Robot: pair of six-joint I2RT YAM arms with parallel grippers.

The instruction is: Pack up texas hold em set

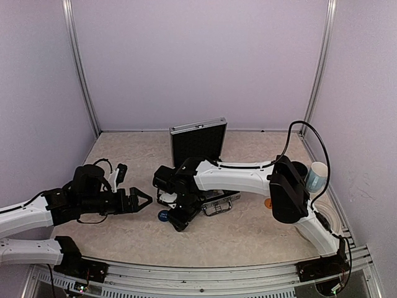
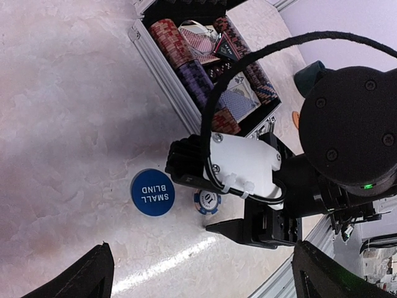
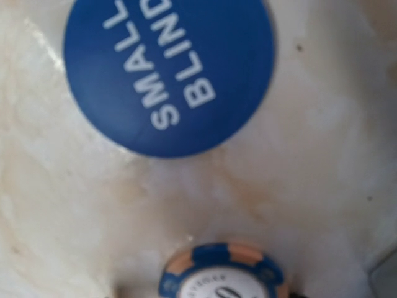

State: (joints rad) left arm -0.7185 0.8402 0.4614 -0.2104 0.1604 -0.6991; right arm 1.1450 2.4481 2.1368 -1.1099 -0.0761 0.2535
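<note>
The silver case [image 1: 218, 200] lies open in the middle of the table with its black lid [image 1: 198, 141] upright. Rows of chips and card decks fill the case [image 2: 162, 65] in the left wrist view. A blue round SMALL BLIND button [image 2: 152, 192] and a blue-and-white chip [image 2: 207, 202] lie on the table in front of it. My right gripper [image 1: 177, 220] is down over the chip [image 3: 223, 273], open, with one finger [image 2: 232, 228] a little apart from it. The button [image 3: 167, 68] lies just beyond. My left gripper [image 1: 141, 200] hovers open to the left, holding nothing.
A dark mug [image 1: 299, 167] and a pale-blue mug [image 1: 316, 177] stand at the right edge, with a small orange disc [image 1: 268, 203] near them. The right arm [image 1: 242, 177] stretches across the case. Metal rails [image 1: 217, 273] run along the near edge.
</note>
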